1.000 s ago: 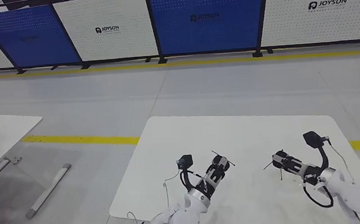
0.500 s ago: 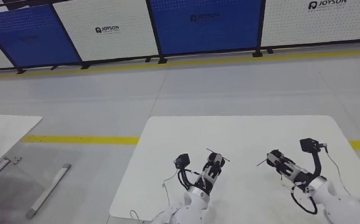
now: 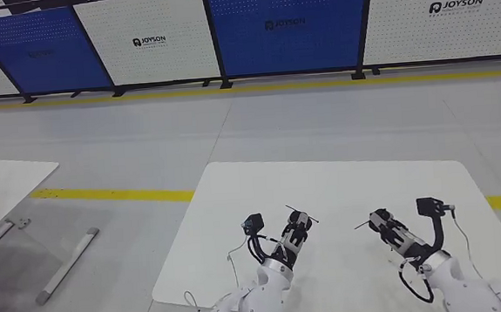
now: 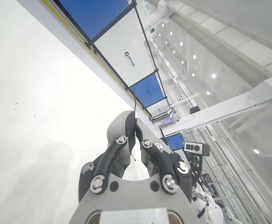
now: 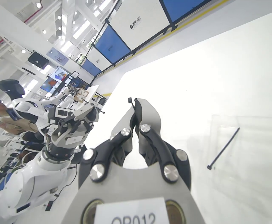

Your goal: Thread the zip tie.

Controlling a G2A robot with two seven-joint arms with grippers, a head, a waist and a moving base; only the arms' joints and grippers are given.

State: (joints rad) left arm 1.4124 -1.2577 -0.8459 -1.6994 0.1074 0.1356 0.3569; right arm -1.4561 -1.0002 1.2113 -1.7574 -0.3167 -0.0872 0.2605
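The zip tie (image 4: 134, 104) sat pinched between the closed pads of the left end effector (image 4: 134, 119). Its slim tail jutted out sideways across the line of the fingers, and its other end stuck out on the opposite side. A second zip tie (image 5: 129, 100) was clamped in the right end effector (image 5: 136, 104), whose fingers were pressed together on it so that the small blocky head and a good length of the tie poked out sideways from the fingers, on the side towards the left arm. From above, both end effectors hung over the near part of the white desk (image 3: 339, 176), side by side but apart, with bare desk between the two held pieces. The free ends leaned towards each other across that gap. Neither arm looked clearly nearer to the meeting point. The next move seemed to turn on lining the tail's long axis up with the opening in the head, which was too small to make out. A spare zip tie (image 5: 224, 148) lay flat on the desk, beneath the right end effector.
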